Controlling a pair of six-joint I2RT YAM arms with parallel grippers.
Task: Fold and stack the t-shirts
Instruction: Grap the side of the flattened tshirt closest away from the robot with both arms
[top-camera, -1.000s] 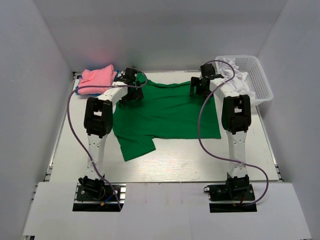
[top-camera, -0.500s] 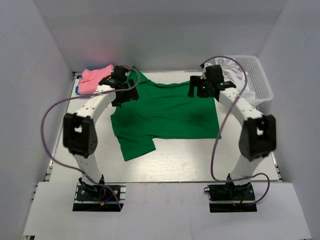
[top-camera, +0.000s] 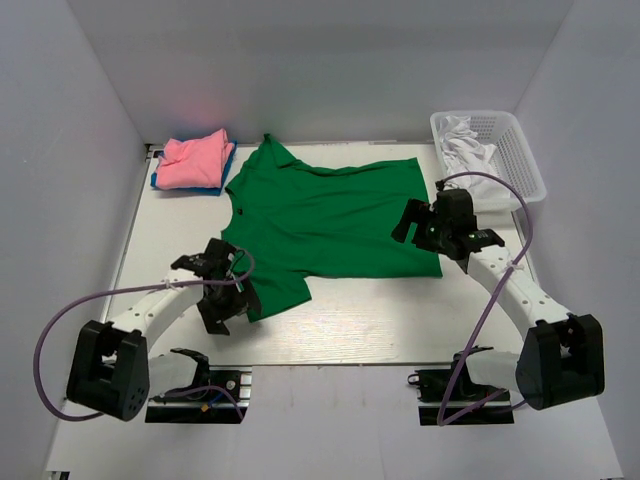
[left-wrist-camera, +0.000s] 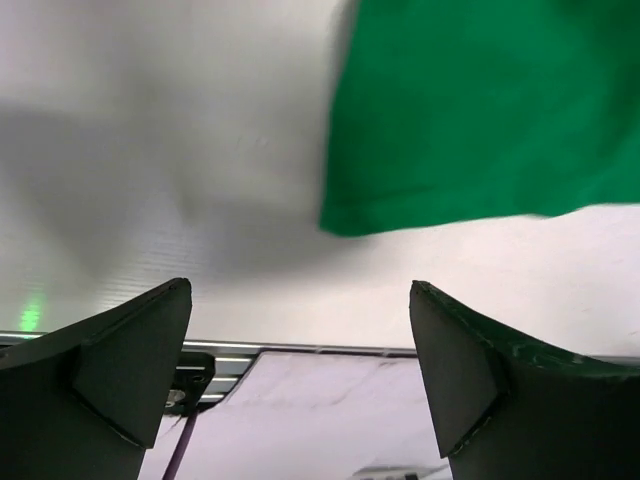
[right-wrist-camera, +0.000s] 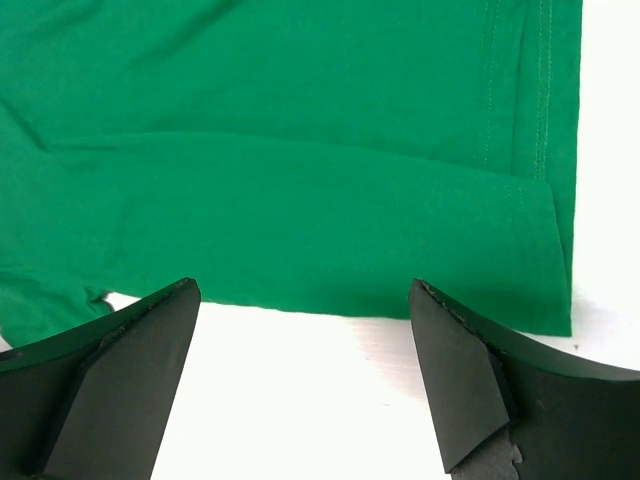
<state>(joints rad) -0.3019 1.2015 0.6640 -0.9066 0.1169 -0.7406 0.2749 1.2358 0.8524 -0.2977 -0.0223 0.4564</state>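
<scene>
A bright green t-shirt (top-camera: 325, 212) lies spread flat mid-table, collar to the far left, one sleeve (top-camera: 277, 291) reaching toward the near edge. My left gripper (top-camera: 228, 308) hangs open just left of that sleeve; its wrist view shows the green sleeve end (left-wrist-camera: 480, 110) ahead and bare table between the fingertips (left-wrist-camera: 135, 350). My right gripper (top-camera: 412, 224) stands open at the shirt's right side. In its wrist view the hem (right-wrist-camera: 330, 250) lies just beyond the empty jaws. A folded pink t-shirt (top-camera: 193, 158) rests on a blue one (top-camera: 160, 183) at the far left.
A white mesh basket (top-camera: 522, 152) at the far right corner holds white cloth (top-camera: 463, 150). White walls close in the left, right and far sides. The table's near rail (left-wrist-camera: 300, 350) runs just under my left gripper.
Both arms have drawn back from the shirt's far edge toward the near side, the left to the near sleeve, the right to the right hem. The shirt now lies uncovered and flatter.
</scene>
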